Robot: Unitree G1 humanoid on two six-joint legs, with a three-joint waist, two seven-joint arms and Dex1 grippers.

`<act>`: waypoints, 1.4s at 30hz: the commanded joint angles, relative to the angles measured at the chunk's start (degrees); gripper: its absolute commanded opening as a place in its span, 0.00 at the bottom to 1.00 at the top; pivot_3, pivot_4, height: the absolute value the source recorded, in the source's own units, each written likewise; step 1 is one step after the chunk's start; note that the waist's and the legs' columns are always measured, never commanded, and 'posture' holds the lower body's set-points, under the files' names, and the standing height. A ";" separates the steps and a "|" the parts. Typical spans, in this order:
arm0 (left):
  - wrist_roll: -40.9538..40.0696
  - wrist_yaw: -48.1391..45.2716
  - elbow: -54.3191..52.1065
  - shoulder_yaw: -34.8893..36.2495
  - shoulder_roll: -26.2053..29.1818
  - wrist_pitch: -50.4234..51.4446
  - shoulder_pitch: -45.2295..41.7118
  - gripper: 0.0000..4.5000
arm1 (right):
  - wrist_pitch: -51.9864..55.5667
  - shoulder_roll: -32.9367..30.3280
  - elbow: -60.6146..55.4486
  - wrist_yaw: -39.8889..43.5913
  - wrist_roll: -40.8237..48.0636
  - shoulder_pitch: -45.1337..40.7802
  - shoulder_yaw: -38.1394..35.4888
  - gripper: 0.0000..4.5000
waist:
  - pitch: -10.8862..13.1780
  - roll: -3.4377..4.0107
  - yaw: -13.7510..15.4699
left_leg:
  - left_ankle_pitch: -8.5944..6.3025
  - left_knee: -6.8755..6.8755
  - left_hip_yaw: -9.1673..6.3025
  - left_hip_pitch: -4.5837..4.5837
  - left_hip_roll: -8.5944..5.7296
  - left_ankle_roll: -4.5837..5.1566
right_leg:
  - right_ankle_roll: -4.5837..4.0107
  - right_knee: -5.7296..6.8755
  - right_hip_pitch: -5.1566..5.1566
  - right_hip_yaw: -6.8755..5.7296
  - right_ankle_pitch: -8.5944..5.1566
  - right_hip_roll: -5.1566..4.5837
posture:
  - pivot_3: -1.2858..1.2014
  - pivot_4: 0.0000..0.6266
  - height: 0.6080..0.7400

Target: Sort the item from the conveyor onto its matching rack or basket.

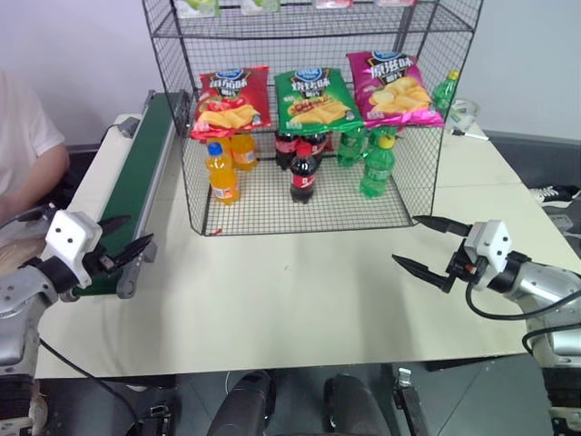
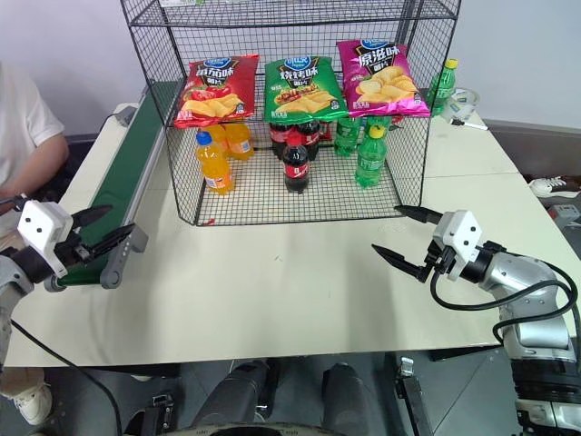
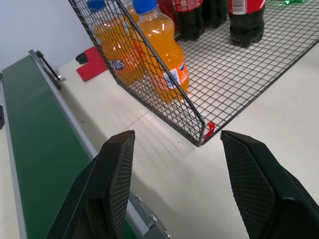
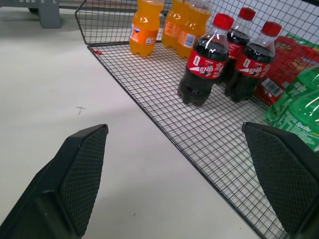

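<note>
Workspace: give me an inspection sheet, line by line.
Surface: cream table, bare in front.
Job's things: red crisp bag already on the wire rack; conveyor belt carries nothing.
Clutter: green bag, magenta bag, orange bottles, cola bottles, green bottles.
Hands: left hand open by the conveyor's end; right hand open above the table.
Cables: black cable at right arm.
Surroundings: a person's arm at left.
</note>
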 commanded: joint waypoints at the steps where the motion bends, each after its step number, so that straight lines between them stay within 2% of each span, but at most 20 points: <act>1: 0.78 0.23 -0.76 0.78 0.58 -1.01 -0.52 0.63 | -1.42 0.12 -0.11 -0.13 -0.02 -1.11 -0.66 1.00 | 0.00 0.00 0.00 | 0.00 0.00 0.00 0.00 0.00 0.00 | 0.00 0.00 0.00 0.00 0.00 0.00 | 0.52 0.24 1.00; 42: 2.86 0.68 3.26 0.28 -0.52 -4.23 -3.02 0.63 | -3.07 0.45 1.18 -0.05 -1.76 -2.44 0.34 1.00 | 0.01 0.01 -0.01 | 0.00 -0.03 0.00 0.00 0.00 0.00 | 0.00 -0.04 -0.01 -0.01 0.00 0.00 | 0.52 0.24 1.00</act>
